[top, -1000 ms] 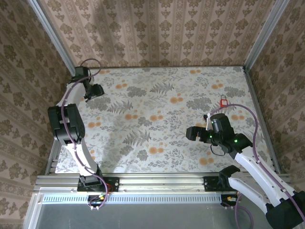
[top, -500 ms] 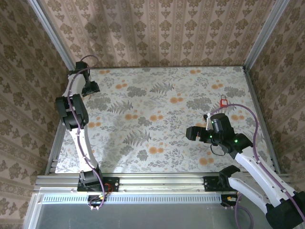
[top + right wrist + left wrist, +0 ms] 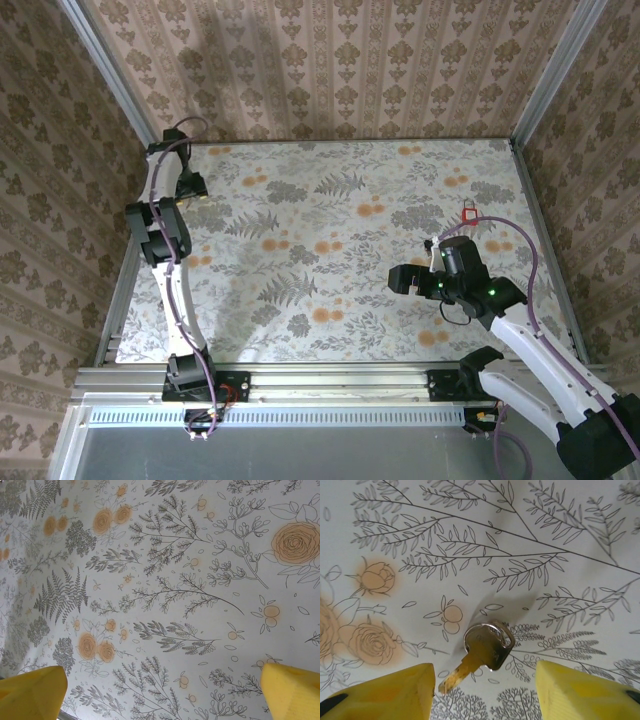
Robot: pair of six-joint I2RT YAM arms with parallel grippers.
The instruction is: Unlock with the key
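- In the left wrist view, we are looking down on the key (image 3: 485,649), which is lying flat on the floral tablecloth (image 3: 530,540) in the lower middle of the frame.
- Its rounded silver head is pointing toward the upper right, and its brass-coloured blade is slanting down to the lower left.
- The left gripper (image 3: 482,692) is hanging over the key with its jaws part open. One yellow finger (image 3: 385,692) is sitting in the lower left corner and the other in the lower right.
- The blade tip is lying just beside the left-hand finger; we cannot tell whether the two are touching. The head is lying well clear of the right-hand finger.
- In the top view, we are finding the left gripper (image 3: 191,188) in the upper left of the frame, by the table's far left corner.
- The small red padlock (image 3: 469,213) is lying at the right of that frame, well apart from the left gripper.
- The right gripper (image 3: 400,279) is sitting lower right of centre, below and left of the padlock.
- In the right wrist view, the right gripper (image 3: 162,692) is standing wide open, its yellow fingertips (image 3: 30,690) showing at the two lower corners with bare cloth between them.
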